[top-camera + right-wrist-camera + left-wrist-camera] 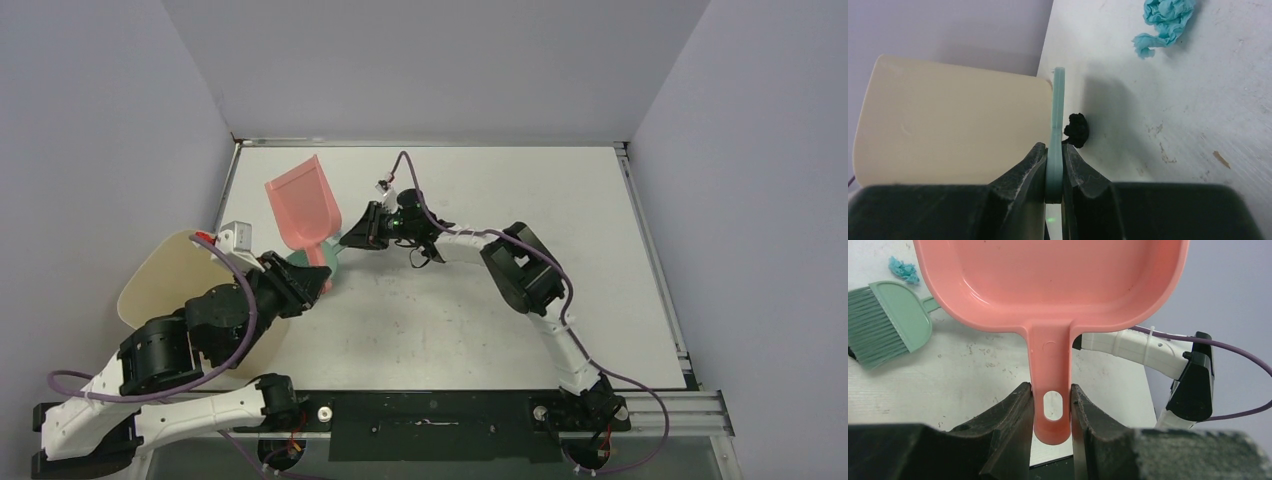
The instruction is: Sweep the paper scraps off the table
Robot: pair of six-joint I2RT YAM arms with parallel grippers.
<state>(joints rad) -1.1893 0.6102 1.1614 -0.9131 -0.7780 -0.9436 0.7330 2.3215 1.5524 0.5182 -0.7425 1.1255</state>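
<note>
My left gripper (310, 282) is shut on the handle of the pink dustpan (300, 205), which is held tilted above the white table (500, 320). In the left wrist view the dustpan (1048, 280) looks empty. My right gripper (355, 232) is shut on the handle of the teal brush (1058, 115), seen edge-on. The brush head (885, 322) lies by a teal paper scrap (903, 270). A black scrap (1077, 129) sits right beside the handle, and the teal scrap (1165, 20) lies farther out. No scraps show in the top view.
The beige bin (170, 280) stands off the table's left edge beside my left arm; it also shows in the right wrist view (948, 125). The right arm (1148, 347) crosses the table behind the dustpan. Grey walls enclose the table.
</note>
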